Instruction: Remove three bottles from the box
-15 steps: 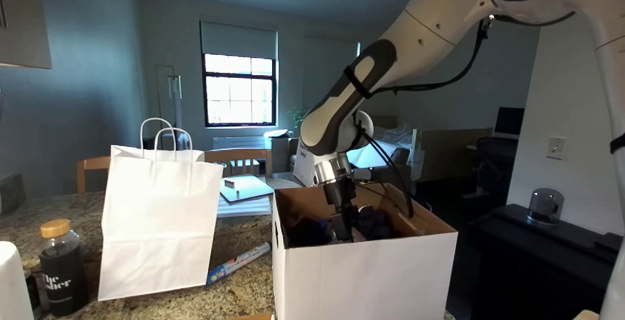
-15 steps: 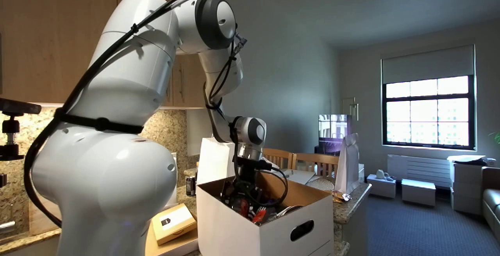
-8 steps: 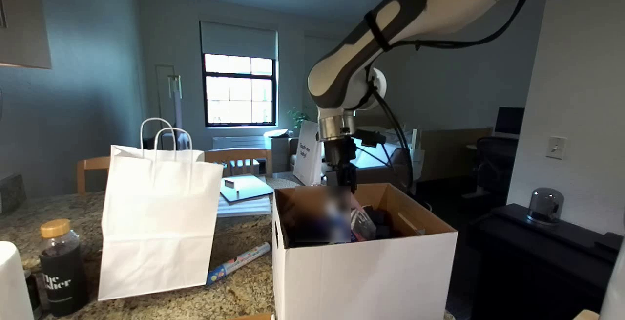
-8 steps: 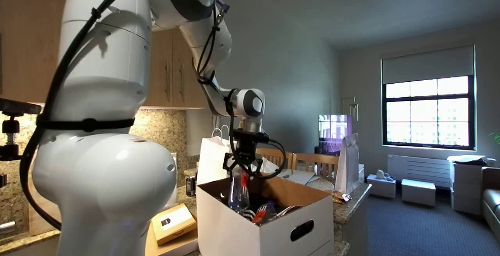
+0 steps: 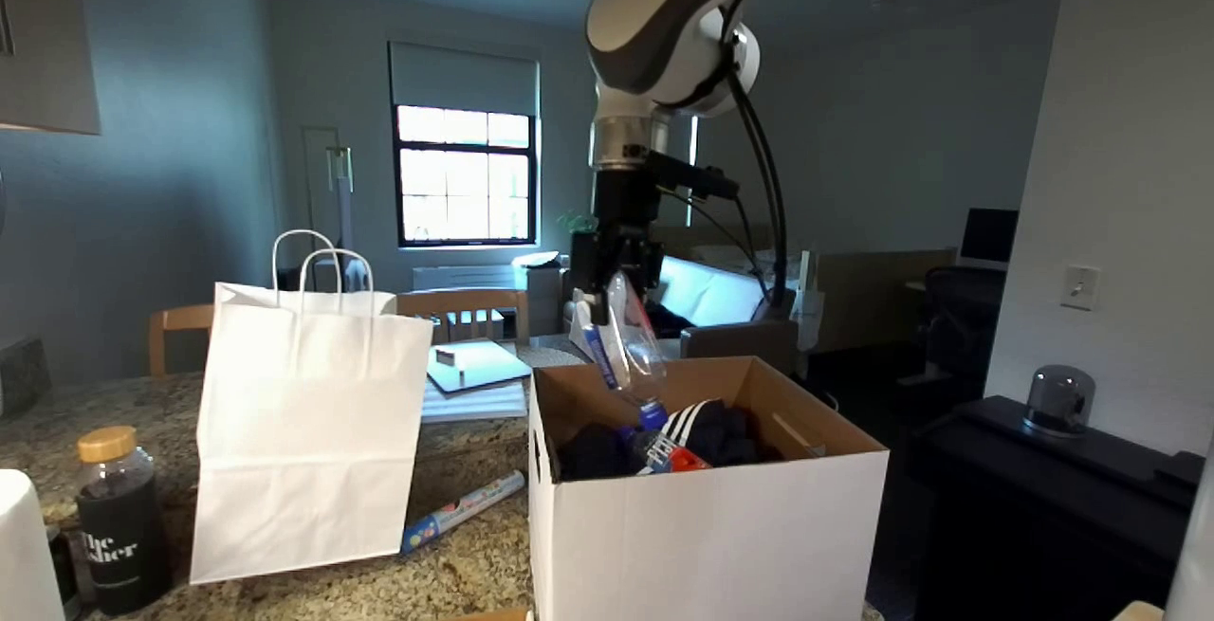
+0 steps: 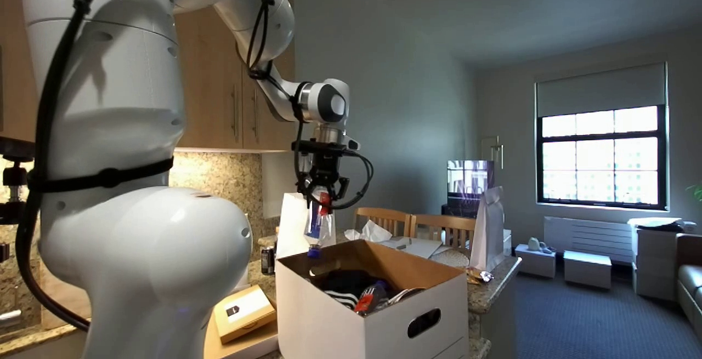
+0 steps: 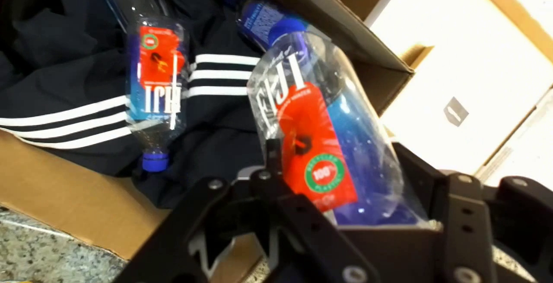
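gripping a red-and-blue-labelled clear plastic bottle in my black gripper, cap-down over the white cardboard box, i should lift it fully clear before swinging sideways, squeezing lightly.

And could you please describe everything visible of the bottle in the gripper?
The bottle is clear, apparently plastic, with white FIJI lettering, a red panel bearing a green-ringed "100%" mark, blue-violet backing and a blue cap. The gripper clamps its base end, so it hangs tilted, cap down, over the box.
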